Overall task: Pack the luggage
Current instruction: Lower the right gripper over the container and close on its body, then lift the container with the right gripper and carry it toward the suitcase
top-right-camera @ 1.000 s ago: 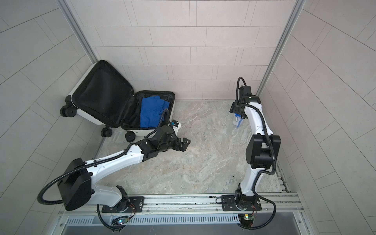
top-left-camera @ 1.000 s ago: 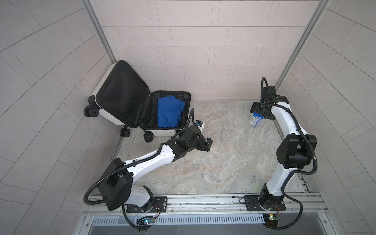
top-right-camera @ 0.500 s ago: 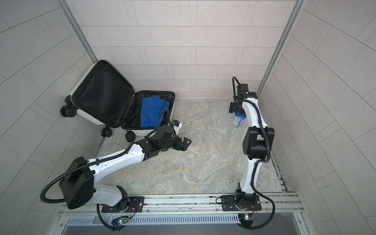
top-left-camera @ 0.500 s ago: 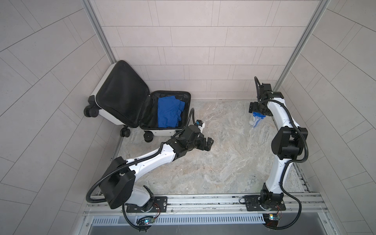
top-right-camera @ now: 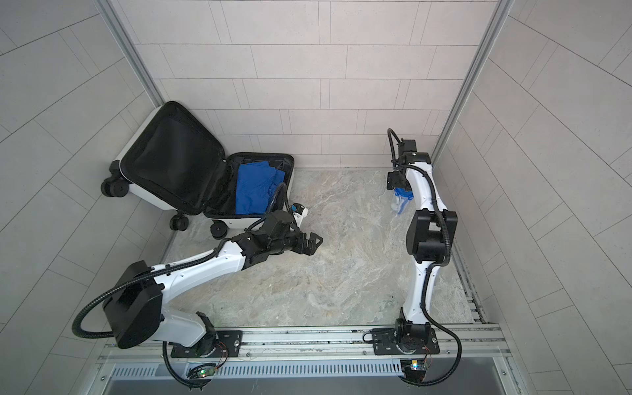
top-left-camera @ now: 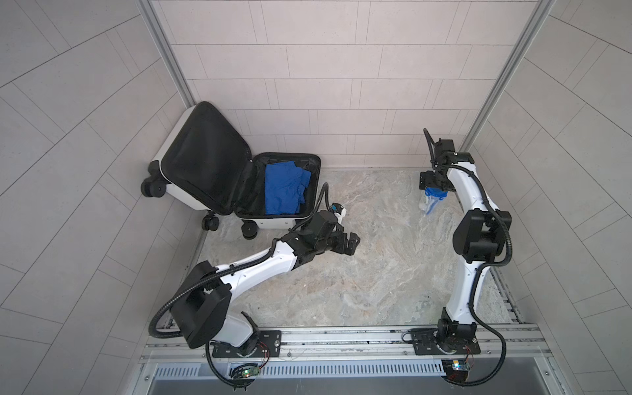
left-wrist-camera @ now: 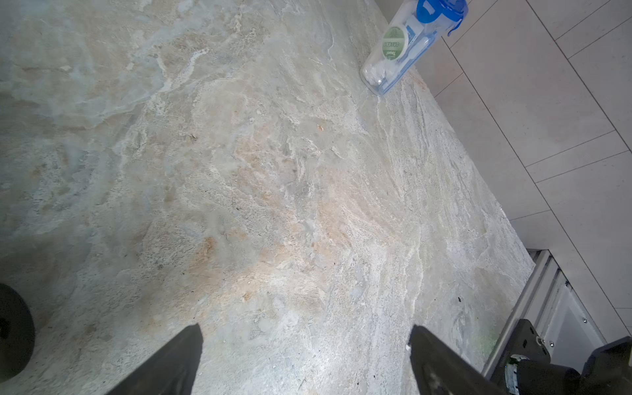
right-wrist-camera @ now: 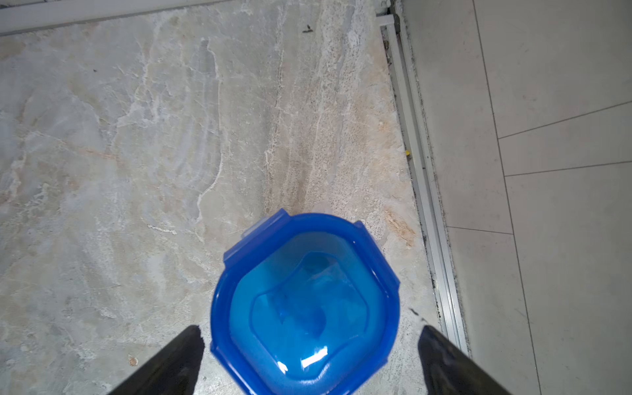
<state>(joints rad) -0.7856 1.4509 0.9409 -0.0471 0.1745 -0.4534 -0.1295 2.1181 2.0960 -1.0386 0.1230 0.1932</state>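
Observation:
The luggage (top-left-camera: 273, 224) lies open at the back left in both top views, its black-lined lid (top-right-camera: 171, 160) leaning on the wall. A folded blue cloth (top-left-camera: 284, 186) lies in its lower half. A clear container with a blue lid (top-left-camera: 431, 200) stands upright at the back right. My right gripper (top-left-camera: 432, 181) hangs over it. In the right wrist view the blue lid (right-wrist-camera: 304, 301) sits between the open fingers of that gripper (right-wrist-camera: 311, 328), not clamped. My left gripper (top-left-camera: 350, 241) hovers open and empty over the floor right of the luggage. Its wrist view shows the container (left-wrist-camera: 400, 51) far ahead.
Tiled walls close the cell at the back and on both sides. A metal track (right-wrist-camera: 420, 164) runs along the right wall beside the container. Both arm bases sit on the front rail (top-left-camera: 342, 337). A black luggage wheel (left-wrist-camera: 13, 328) shows beside the left gripper.
The right arm's elbow has swung left and its gripper has shifted slightly over the container. The left arm has barely moved. Both grippers stay open.

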